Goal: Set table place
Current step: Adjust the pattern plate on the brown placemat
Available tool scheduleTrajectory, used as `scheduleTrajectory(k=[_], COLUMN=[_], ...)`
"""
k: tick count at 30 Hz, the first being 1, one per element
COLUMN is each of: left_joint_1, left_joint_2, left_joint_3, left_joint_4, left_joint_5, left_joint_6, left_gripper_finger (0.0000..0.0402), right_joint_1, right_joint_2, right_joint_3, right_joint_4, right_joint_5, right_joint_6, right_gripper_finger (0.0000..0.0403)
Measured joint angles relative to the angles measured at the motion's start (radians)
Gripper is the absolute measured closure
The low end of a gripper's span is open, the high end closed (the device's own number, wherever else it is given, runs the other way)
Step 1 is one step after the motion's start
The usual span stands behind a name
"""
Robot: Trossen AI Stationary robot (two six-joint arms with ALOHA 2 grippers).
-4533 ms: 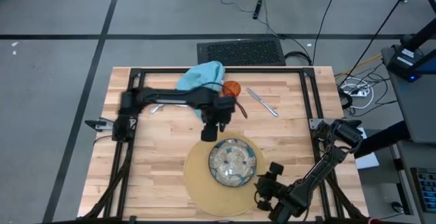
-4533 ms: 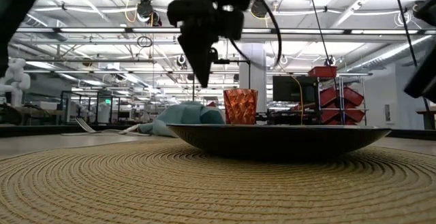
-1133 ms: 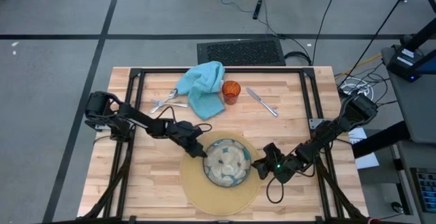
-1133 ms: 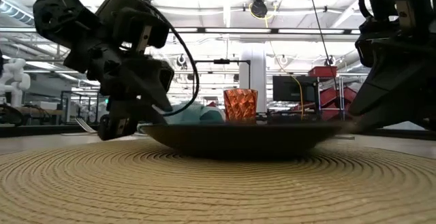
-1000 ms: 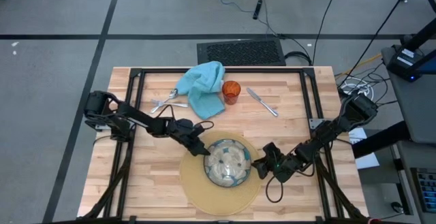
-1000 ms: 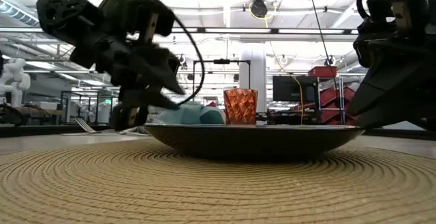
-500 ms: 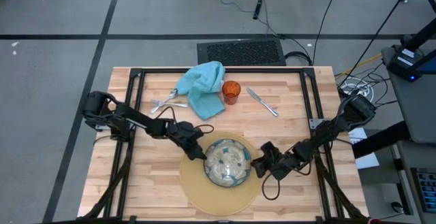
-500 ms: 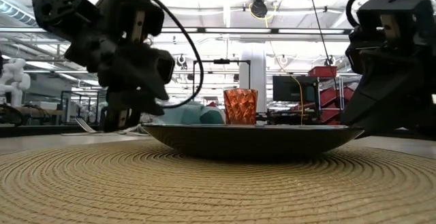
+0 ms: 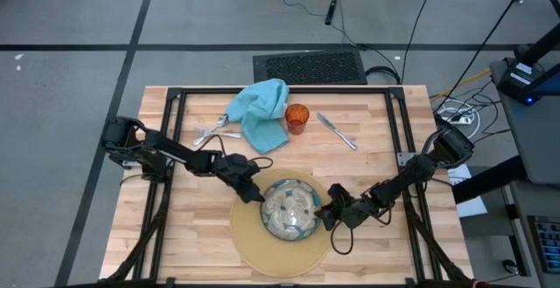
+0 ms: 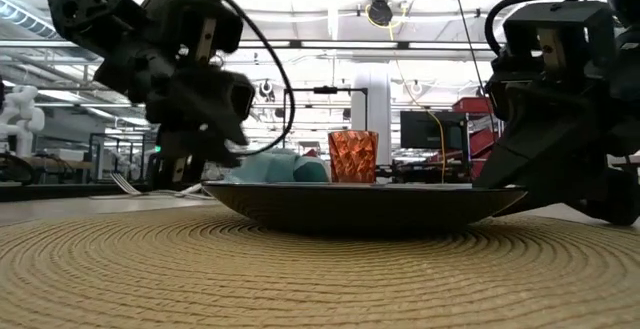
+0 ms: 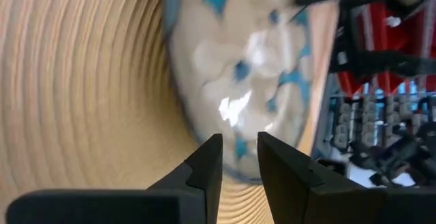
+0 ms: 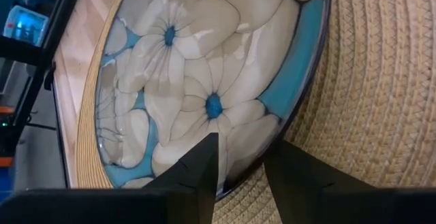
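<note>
- Tan woven round mat [image 9: 284, 244] sits lower centre of the high view on the light butcher-block wooden counter [image 9: 192, 235]; blue-and-white flower-patterned glass bowl [image 9: 291, 209] rests on it, roughly centred.
- Left gripper [image 9: 255, 193] at the bowl's left rim, right gripper [image 9: 325, 217] at its right rim. In both wrist views the jaws stand slightly apart and straddle the rim edge; real contact I cannot tell.
- Rest of the place setting is upper centre: crumpled teal cloth napkin [image 9: 259, 113], small orange faceted cup [image 9: 297, 116] just beside it, silver knife [image 9: 337, 131] to the right, silver fork [image 9: 207, 132] and what looks like a spoon to the left of the napkin.
- Risks, my read:
  - Uneven pull from the two sides slides or tips the bowl; smooth glass rim, narrow pinch, easy slip.
  - Dragging the bowl shifts the mat with it.
  - Cutlery lies flat on wood, a hard pick later; the napkin may snag the cup.
</note>
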Motion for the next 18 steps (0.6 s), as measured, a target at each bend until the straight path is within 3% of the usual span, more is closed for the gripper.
scheduleTrajectory(k=[4, 12, 18], left_joint_1=[0.007, 0.01, 0.011], left_joint_2=[-0.006, -0.008, -0.008], left_joint_3=[-0.001, 0.0, 0.0], left_joint_4=[-0.047, -0.073, -0.076], left_joint_5=[-0.006, -0.006, -0.005], left_joint_6=[0.003, -0.008, -0.017], left_gripper_finger=[0.0317, 0.0256, 0.025], right_joint_1=[0.0, 0.0, -0.01], right_joint_2=[0.0, 0.001, 0.001], right_joint_3=[0.0, 0.0, -0.001], right_joint_4=[0.005, 0.01, 0.02], right_joint_5=[-0.003, -0.005, -0.01], right_joint_6=[-0.008, -0.022, -0.031], right_gripper_finger=[0.0298, 0.0298, 0.0298])
